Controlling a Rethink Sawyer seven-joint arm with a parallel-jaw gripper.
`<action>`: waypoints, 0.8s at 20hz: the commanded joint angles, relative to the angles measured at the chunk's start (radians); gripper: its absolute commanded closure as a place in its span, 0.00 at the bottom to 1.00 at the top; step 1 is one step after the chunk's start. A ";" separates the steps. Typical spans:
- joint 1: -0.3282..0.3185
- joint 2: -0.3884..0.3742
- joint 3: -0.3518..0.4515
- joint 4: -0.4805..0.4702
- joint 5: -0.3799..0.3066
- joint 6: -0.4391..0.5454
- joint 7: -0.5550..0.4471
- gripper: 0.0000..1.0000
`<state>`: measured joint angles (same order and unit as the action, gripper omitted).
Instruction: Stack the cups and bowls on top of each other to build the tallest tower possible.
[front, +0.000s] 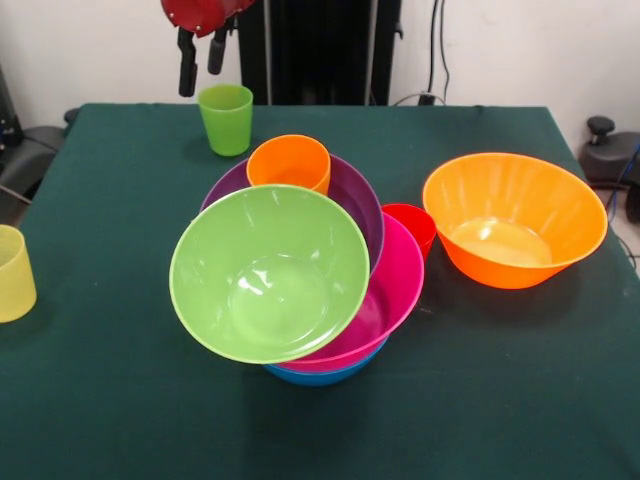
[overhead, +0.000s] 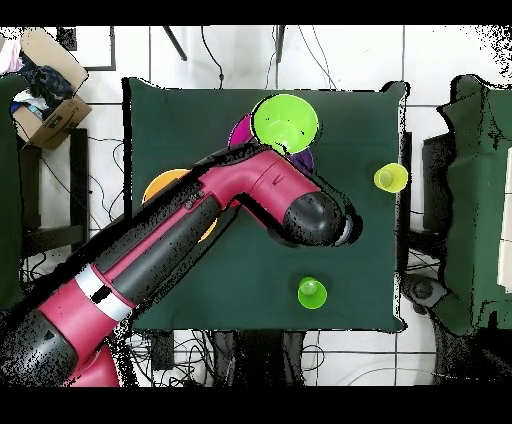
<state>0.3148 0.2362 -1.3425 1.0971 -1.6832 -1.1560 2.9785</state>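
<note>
The empty pincer (front: 201, 62), prongs slightly parted, hangs by the desk's (front: 120, 400) far edge, just above-left of the upright green tapered plastic cup (front: 226, 118).

A glossy lime green plastic bowl (front: 268, 272) tops a pile with a pink plastic bowl (front: 395, 290), a purple plastic bowl (front: 358, 198) and a blue plastic bowl (front: 320, 376). An orange plastic tumbler (front: 290, 163), a red tumbler (front: 412, 225), a green tumbler (front: 226, 118), a pale yellow tumbler (front: 14, 272) and a big orange bowl (front: 514, 218) sit on dark green cloth (front: 120, 400). The arm (overhead: 200, 215) is red and black.
</note>
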 joint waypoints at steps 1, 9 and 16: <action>-0.021 0.012 0.236 -0.108 0.007 -0.023 -0.184 0.00; -0.021 -0.010 0.287 -0.093 0.046 0.049 -0.238 0.00; -0.019 -0.005 0.303 -0.092 0.028 0.075 -0.238 0.00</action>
<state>0.3147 0.2112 -1.2499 1.0973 -1.6807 -1.1578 2.9785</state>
